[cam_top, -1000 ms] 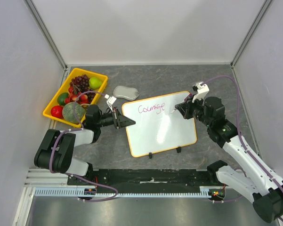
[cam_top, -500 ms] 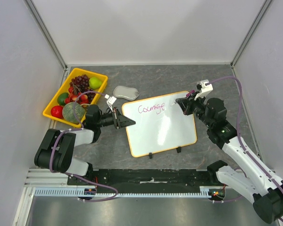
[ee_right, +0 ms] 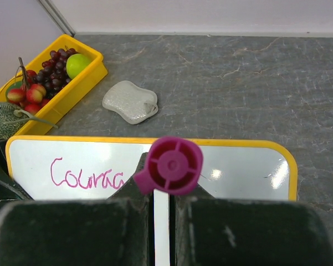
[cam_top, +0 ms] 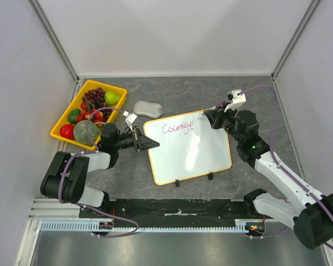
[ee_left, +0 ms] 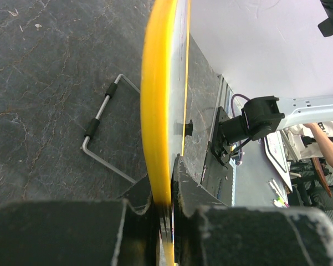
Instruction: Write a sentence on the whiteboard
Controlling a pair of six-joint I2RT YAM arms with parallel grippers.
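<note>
The right gripper (cam_top: 211, 118) was shut tight on a marker (ee_right: 173, 165), whose magenta end cap faced the wrist camera between the two fingers. It hung over the whiteboard (cam_top: 194, 155) at the board's far edge, close to its far right corner. Just to the left of it was the sentence (cam_top: 178, 127), of which only one purple cursive word, "Courage", showed. Whether the marker's tip touched the board could not be told, since the gripper hid it in the right wrist view and the top view showed it only from above.

The left gripper (cam_top: 149, 143) was closed on the board's left edge, and its fingers pinched the yellow rim between them (the left wrist view showed the rim running straight into the clamp). The word began just beyond those fingers, toward the far edge.

The board sat near the middle of the tabletop (cam_top: 183, 91), turned a little askew, with its two black feet on its near edge. A grey pad (cam_top: 148, 108) lay just beyond the board's far left corner. A yellow fruit tray (cam_top: 61, 123) stood at the tabletop's far left corner, apart from the board.
</note>
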